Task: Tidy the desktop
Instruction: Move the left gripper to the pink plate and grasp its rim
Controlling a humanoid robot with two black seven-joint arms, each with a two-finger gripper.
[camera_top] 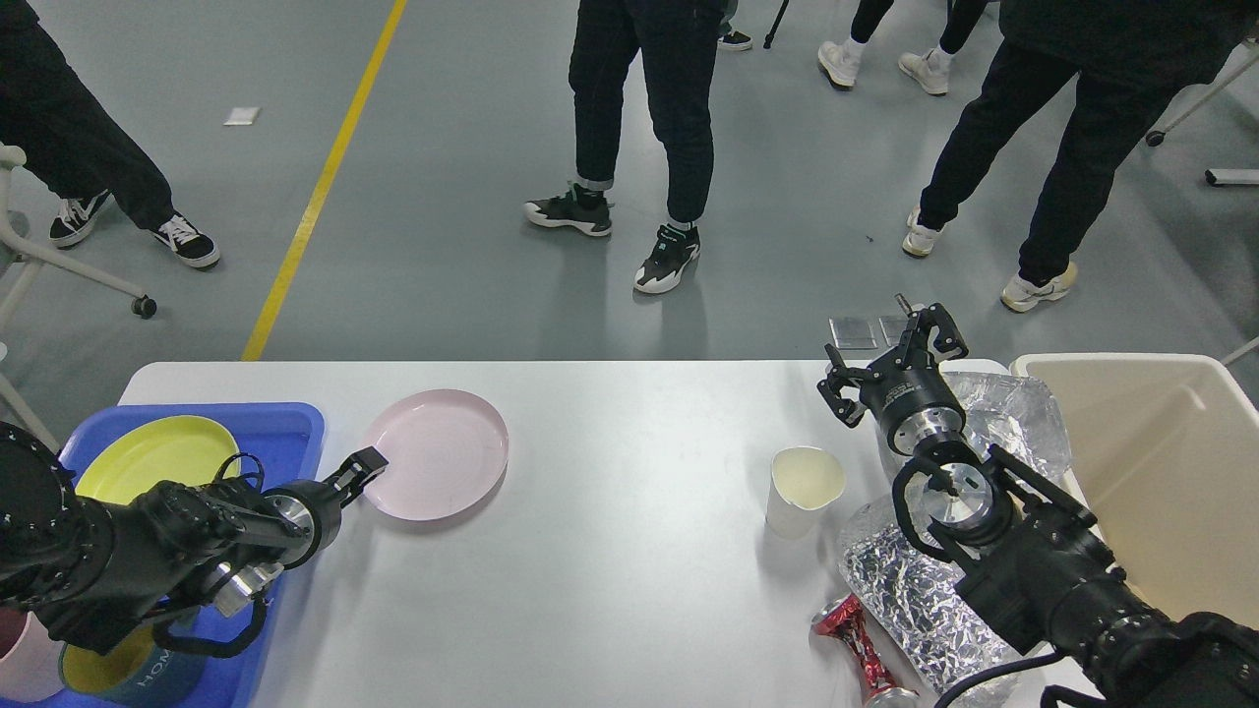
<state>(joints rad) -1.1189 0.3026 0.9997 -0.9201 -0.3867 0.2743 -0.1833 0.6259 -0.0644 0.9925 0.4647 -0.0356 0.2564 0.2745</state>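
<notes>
The white desktop (629, 570) fills the lower part of the head view. A pink plate (443, 452) lies on it at the left, beside a blue tray (295, 423). My left gripper (362, 470) is at the plate's left rim; its fingers look close together and I cannot tell whether they grip the rim. My right gripper (893, 354) is open and empty, raised over the far right edge above crumpled foil (1013, 413). A white paper cup (804, 487) stands upright left of my right arm. A crushed red can (854, 639) lies by more foil (910, 585).
The blue tray holds a yellow plate (157, 457), a blue mug (118, 678) and a pink mug (22, 669). A beige bin (1161, 462) stands at the right end of the table. Several people stand on the floor beyond the far edge.
</notes>
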